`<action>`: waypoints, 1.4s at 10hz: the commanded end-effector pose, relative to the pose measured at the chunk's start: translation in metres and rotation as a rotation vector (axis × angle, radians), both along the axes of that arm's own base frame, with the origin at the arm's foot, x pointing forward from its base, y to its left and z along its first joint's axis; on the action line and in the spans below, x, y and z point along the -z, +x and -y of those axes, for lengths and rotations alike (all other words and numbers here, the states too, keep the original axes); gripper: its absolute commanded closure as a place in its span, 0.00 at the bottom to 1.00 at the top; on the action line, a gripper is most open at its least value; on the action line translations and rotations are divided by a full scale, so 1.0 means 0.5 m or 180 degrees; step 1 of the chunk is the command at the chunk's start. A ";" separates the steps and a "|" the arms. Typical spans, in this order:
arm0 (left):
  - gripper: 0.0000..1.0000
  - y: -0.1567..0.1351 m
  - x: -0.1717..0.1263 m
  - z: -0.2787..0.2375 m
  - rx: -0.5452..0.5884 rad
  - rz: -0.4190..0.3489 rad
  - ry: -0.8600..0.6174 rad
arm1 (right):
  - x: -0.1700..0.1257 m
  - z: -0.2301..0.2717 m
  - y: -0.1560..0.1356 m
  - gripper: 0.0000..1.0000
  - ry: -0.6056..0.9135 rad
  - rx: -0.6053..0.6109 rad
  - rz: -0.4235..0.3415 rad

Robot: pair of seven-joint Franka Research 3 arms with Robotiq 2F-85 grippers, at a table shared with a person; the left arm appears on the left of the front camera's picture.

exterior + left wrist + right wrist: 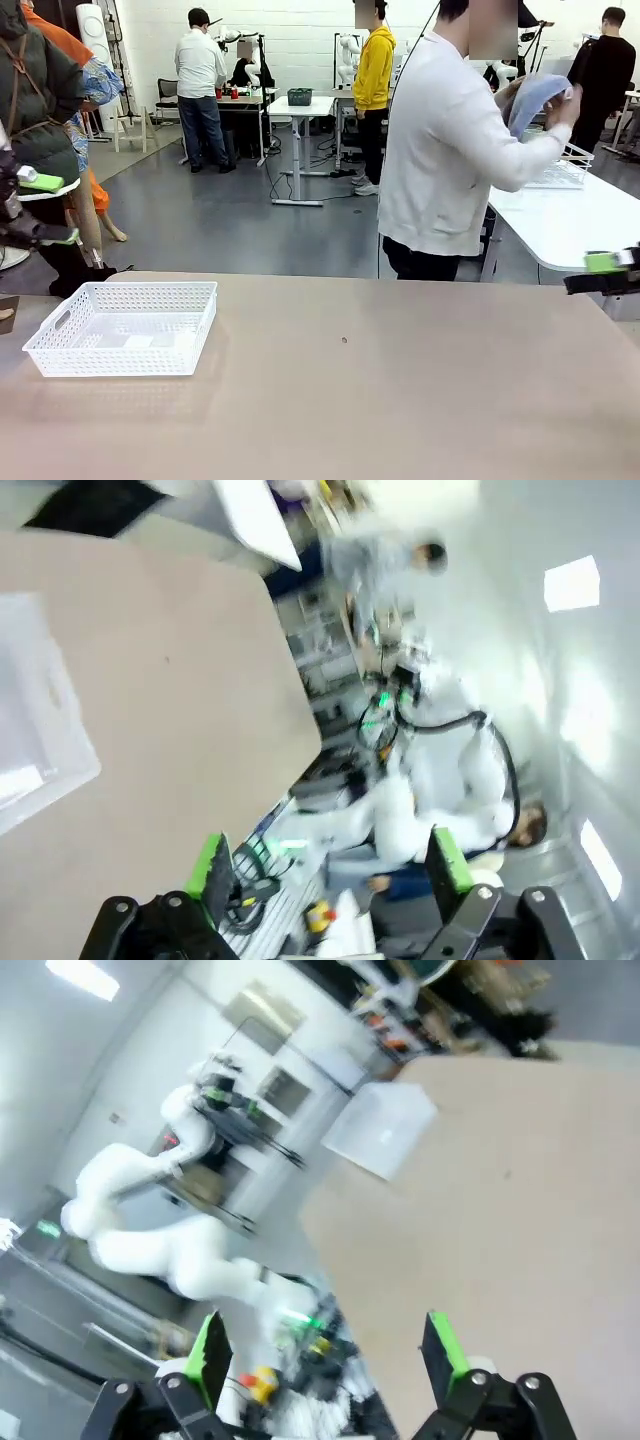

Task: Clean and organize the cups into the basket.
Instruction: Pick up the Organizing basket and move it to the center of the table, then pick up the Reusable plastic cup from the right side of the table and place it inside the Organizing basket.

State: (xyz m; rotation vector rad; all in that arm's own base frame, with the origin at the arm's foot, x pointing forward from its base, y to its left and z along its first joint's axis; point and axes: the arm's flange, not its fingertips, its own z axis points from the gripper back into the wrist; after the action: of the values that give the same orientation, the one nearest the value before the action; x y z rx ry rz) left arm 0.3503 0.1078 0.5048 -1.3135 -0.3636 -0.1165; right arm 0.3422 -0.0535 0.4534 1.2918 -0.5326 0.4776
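Left gripper (330, 865) and right gripper (325, 1350) spread apart, empty; one basket (120, 356) on table (400, 400).

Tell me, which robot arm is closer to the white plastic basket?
Left. The left arm is just left of the white plastic lattice basket; the right arm is far off at the tan table's right edge.

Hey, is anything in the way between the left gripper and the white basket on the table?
Nothing visible stands between them. The left gripper, open, hangs beyond the far left corner of the table. The basket sits on the table, just below and to the right of it in the front view, with open space between.
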 end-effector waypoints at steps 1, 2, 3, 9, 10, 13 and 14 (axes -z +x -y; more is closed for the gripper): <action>0.00 0.050 0.048 -0.060 -0.0263 -0.0622 -0.0736 | 0.075 0.066 0.058 0.00 0.0718 0.0020 -0.0760; 0.00 0.051 0.076 -0.096 -0.0303 -0.0662 -0.0827 | 0.100 0.098 0.054 0.00 0.0727 0.0115 -0.0869; 0.00 0.042 0.084 -0.125 -0.0351 -0.0690 -0.0808 | 0.119 0.124 0.046 0.00 0.0626 0.0243 -0.1007; 0.00 -0.039 0.088 -0.265 -0.0718 -0.0939 0.0001 | 0.135 0.253 -0.045 0.00 0.0116 0.0859 -0.1221; 0.00 -0.053 0.089 -0.278 -0.0763 -0.0976 0.0085 | 0.132 0.263 -0.055 0.00 0.0143 0.0894 -0.1162; 0.00 -0.066 0.087 -0.294 -0.0912 -0.1068 0.0289 | 0.119 0.274 -0.069 0.00 0.0301 0.0829 -0.0948; 0.00 -0.068 0.079 -0.285 -0.0884 -0.1118 0.0377 | 0.109 0.264 -0.067 0.00 0.0272 0.0785 -0.0873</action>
State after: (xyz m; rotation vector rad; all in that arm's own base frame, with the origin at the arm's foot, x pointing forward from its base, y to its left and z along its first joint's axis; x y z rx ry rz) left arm 0.3201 0.2588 0.4576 -1.1774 -0.2596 0.3016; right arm 0.3092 -0.1935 0.3976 1.3112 -0.4434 0.0336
